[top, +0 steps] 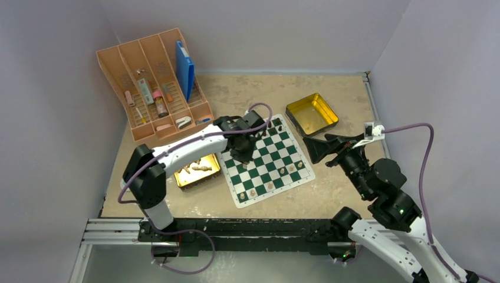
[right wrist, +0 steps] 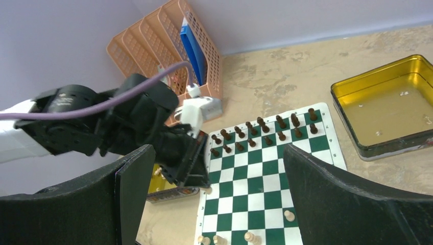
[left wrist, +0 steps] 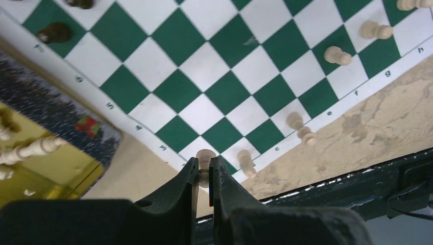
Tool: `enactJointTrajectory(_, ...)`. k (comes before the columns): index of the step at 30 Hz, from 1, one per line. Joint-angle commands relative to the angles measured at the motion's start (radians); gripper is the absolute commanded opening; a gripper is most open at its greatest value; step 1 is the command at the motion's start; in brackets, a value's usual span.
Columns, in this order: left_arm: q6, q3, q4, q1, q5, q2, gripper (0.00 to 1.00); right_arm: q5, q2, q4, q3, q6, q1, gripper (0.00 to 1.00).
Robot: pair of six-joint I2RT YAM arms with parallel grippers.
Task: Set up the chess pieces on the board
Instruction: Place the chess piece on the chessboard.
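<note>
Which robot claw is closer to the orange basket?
Left. The left gripper hangs over the board's left side, pinching a tan chess piece, not far from the orange basket's near corner. The right gripper is open beyond the board's right edge, much farther away.

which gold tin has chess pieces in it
The tin left of the board, with tan pieces lying in it; the other tin, by the board's far right corner, holds none.

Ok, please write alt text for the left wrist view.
The left claw is shut on a tan piece at the board's edge. More tan pieces are along that edge; a gold tin lies at left.
</note>
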Motion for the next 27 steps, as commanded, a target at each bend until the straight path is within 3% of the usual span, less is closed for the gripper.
enactJointTrajectory(1, -0.019, 0.108, 0.027, -0.062, -0.028, 0.08, 0.06, 0.038, -0.016, 0.005, 0.073, -0.022, 0.001, 0.97)
enactJointTrajectory(12, -0.019, 0.322, 0.039, -0.16, -0.041, 0.326, 0.06, 0.053, -0.041, -0.016, 0.092, -0.02, 0.002, 0.97)
enactJointTrajectory(27, -0.013, 0.365, 0.083, -0.177, -0.001, 0.421, 0.06, 0.079, -0.067, -0.044, 0.105, -0.021, 0.002, 0.97)
